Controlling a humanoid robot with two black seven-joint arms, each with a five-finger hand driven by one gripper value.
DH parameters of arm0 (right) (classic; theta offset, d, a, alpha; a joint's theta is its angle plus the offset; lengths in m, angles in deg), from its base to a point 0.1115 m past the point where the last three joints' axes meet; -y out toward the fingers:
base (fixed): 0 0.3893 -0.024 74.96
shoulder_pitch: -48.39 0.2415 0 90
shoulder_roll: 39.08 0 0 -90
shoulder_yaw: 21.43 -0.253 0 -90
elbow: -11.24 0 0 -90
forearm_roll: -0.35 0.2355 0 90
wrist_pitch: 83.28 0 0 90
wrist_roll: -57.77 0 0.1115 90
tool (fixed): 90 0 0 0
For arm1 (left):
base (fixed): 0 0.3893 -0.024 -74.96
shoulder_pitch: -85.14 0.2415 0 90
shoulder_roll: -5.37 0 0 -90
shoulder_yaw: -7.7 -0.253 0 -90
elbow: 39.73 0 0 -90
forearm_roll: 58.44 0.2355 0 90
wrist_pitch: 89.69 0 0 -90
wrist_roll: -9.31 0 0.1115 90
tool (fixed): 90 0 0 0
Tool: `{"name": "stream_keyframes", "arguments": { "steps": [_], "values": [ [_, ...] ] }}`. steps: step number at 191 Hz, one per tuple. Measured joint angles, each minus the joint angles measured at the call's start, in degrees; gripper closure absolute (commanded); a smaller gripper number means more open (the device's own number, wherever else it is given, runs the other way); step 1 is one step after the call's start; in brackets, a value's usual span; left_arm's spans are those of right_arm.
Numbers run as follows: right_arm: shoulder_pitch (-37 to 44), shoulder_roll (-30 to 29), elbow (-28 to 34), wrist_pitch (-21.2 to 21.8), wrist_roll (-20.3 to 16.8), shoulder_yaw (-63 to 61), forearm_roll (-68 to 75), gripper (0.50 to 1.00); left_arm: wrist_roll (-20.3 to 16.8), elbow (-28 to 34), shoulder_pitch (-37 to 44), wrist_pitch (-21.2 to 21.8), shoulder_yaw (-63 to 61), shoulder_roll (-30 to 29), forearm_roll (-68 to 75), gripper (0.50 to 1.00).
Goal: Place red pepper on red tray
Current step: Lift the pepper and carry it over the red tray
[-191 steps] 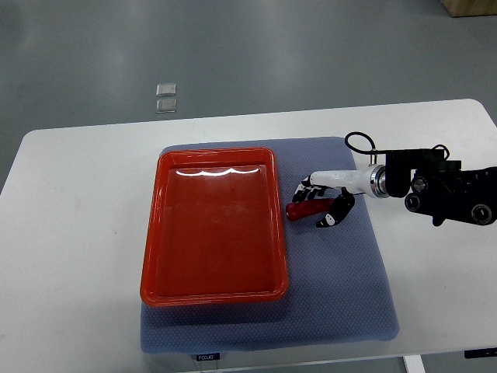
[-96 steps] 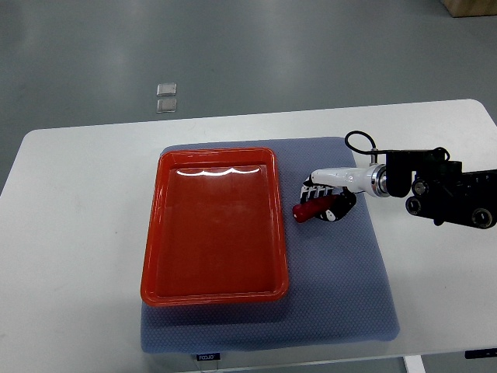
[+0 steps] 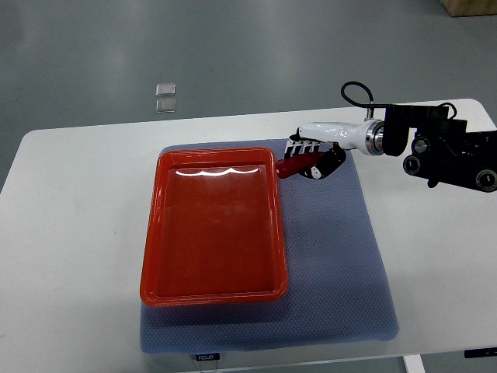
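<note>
A red tray [image 3: 211,225] lies empty on a blue-grey mat [image 3: 334,256] in the middle of the white table. My right hand [image 3: 312,158] comes in from the right edge and is shut on a small red pepper [image 3: 293,165]. It holds the pepper above the mat, just off the tray's upper right corner. The pepper's tip points left toward the tray rim. The left arm is out of view.
The white table [image 3: 70,233] surrounds the mat. Two small clear squares [image 3: 165,97] lie on the grey floor beyond the table's far edge. The right arm's black housing [image 3: 446,155] hangs over the table's right side.
My right hand has lifted the pepper off the mat and carried it up and to the left, from beside the tray's right rim toward its upper right corner.
</note>
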Motion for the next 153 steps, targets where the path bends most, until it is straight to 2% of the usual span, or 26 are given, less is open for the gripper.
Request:
{"name": "stream_keyframes", "arguments": {
  "steps": [41, 100, 153],
  "values": [
    [-0.45, -8.85, -3.65, -3.9, 1.63, -0.63, 2.6, 1.0, 0.05, -0.05, 0.0, 0.0, 0.0, 0.0, 0.02, 0.5],
    [-0.98, -24.56, -13.62, -4.39, 1.67, 0.42, 5.31, 1.0, 0.05, 0.03, 0.0, 0.0, 0.02, 0.0, 0.03, 0.5],
    [-4.04, -26.7, -16.99, -4.71, 1.68, 3.8, 4.78, 1.0, 0.05, 0.15, 0.0, -0.01, 0.04, 0.0, 0.03, 0.5]
  ]
}}
